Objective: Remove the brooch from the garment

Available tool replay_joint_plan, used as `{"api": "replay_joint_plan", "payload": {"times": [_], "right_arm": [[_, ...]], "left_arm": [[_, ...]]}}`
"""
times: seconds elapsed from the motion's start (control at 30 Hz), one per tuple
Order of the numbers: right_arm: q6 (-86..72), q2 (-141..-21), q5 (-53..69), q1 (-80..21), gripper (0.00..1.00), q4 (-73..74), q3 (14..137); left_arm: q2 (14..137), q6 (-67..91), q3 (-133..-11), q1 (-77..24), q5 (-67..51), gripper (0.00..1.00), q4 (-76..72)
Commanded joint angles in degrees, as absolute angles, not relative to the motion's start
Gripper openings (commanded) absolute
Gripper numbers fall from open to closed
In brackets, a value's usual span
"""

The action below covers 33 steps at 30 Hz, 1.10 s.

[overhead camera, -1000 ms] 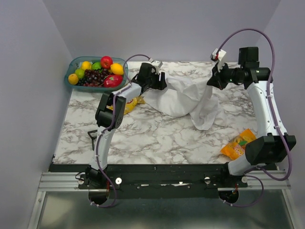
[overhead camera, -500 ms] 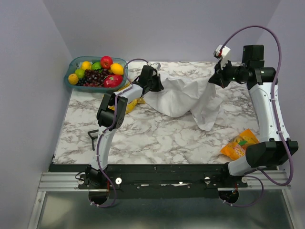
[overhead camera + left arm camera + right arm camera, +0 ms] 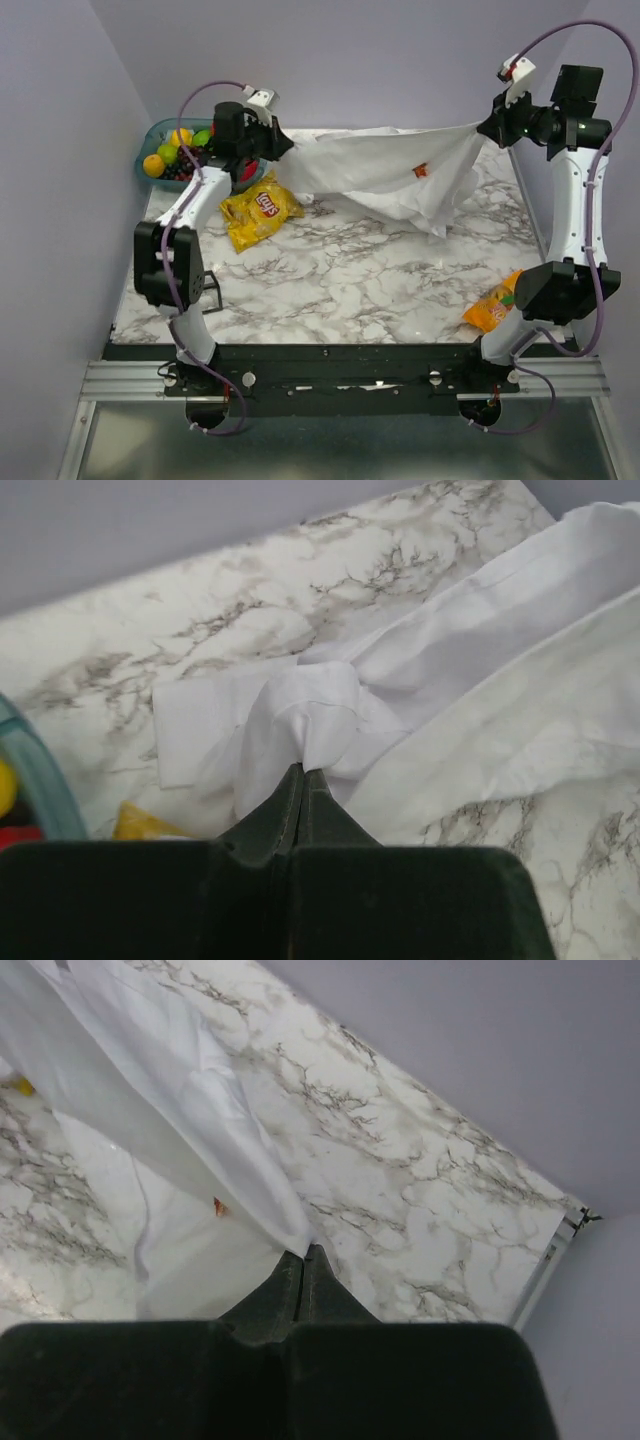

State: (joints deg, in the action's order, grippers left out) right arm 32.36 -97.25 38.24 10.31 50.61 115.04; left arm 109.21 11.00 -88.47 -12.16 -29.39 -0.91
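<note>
The white garment (image 3: 375, 165) hangs stretched between both grippers above the back of the marble table (image 3: 330, 280). My left gripper (image 3: 272, 148) is shut on its left end, a bunched fold (image 3: 300, 720) pinched at the fingertips. My right gripper (image 3: 490, 128) is shut on its right corner (image 3: 290, 1222). The brooch (image 3: 421, 170), a tiny orange speck, sits on the cloth toward the right; in the right wrist view the brooch (image 3: 219, 1206) shows on the fabric just left of the fingers.
A yellow chip bag (image 3: 257, 212) lies under the garment's left end. A teal fruit bowl (image 3: 160, 145) stands at the back left, behind my left arm. An orange snack packet (image 3: 495, 305) lies at the front right.
Both grippers have moved apart and upward, pulling the crumpled garment out into a taut span. The left gripper has shut on the cloth. The chip bag and brooch are uncovered.
</note>
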Motion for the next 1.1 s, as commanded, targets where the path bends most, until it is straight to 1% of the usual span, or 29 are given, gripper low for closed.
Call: {"api": "replay_joint_plan", "payload": {"times": [0.0,0.03,0.07,0.1,0.13,0.17,0.2,0.23,0.27,0.3,0.37,0.43,0.53,0.6,0.67,0.8,0.9,1.0,1.07], "right_arm": [[40.49,-95.19,41.66,9.58,0.01,53.08,111.38],[42.69,-94.49,41.49,9.41,0.01,55.0,106.22],[45.06,-93.53,40.96,9.06,0.01,55.8,103.48],[49.96,-91.43,39.13,8.88,0.01,56.51,100.58],[52.45,-90.28,38.07,8.88,0.01,57.04,93.67],[54.91,-88.78,36.66,8.88,0.01,56.95,90.47],[59.98,-86.59,33.78,8.88,0.01,56.95,86.7],[62.55,-85.35,32.27,8.79,0.01,56.69,83.53],[64.67,-84.38,30.86,8.79,0.01,56.17,77.75],[67.04,-83.5,29.02,8.88,0.01,55.55,75.69],[68.37,-82.44,28.48,8.88,0.01,55.19,72.87],[68.73,-83.31,29.09,8.88,0.01,55.46,73.03],[65.84,-85.51,30.32,8.79,0.01,54.93,76.28],[63.65,-87.88,31.2,8.79,0.01,55.46,78.65],[62.67,-89.29,32.34,8.79,0.01,55.81,81.55],[61.7,-90.52,33.66,8.79,0.01,55.9,83.67],[61.35,-91.31,34.36,8.88,0.01,56.77,84.46],[60.74,-91.49,35.33,8.79,0.01,57.39,85.51],[60.29,-91.49,35.86,8.79,0.01,57.48,85.87]], "left_arm": [[96.44,-8.41,-79.82,-12.04,-41.64,0.0,10.26],[95.29,-10.7,-77.8,-12.04,-42.88,0.0,12.89],[94.14,-14.38,-73.78,-12.3,-43.5,0.0,17.53],[92.22,-15.72,-71.65,-12.57,-43.51,0.0,19.14],[91.41,-17.56,-69.8,-12.66,-43.85,0.0,21.07],[90.88,-20.71,-67.96,-12.74,-44.64,0.14,26.92],[90.27,-24.74,-67.24,-12.83,-44.65,0.23,29.33],[89.74,-24.44,-66.71,-12.66,-43.52,0.31,30.14],[89.39,-24.35,-66.54,-12.48,-42.64,0.37,30.06],[88.86,-25.22,-66.79,-12.22,-41.93,0.45,30.32],[88.59,-28.12,-68.37,-12.22,-40.87,0.49,29.63],[89.29,-28.56,-69.43,-12.22,-39.82,0.55,27.61],[91.49,-30.49,-71.89,-12.92,-39.55,0.56,22.86],[93.5,-35.84,-74.34,-14.58,-39.81,0.56,22.15],[94.83,-45.46,-75.76,-15.99,-40.08,0.56,24.59],[97.47,-58.41,-75.24,-19.77,-38.76,0.54,25.58],[99.83,-59.94,-74.71,-21.97,-37.98,0.52,22.15],[100.2,-60.73,-73.84,-23.47,-31.58,0.48,20.13],[98.88,-62.39,-72.08,-22.68,-29.45,0.48,18.55]]}}
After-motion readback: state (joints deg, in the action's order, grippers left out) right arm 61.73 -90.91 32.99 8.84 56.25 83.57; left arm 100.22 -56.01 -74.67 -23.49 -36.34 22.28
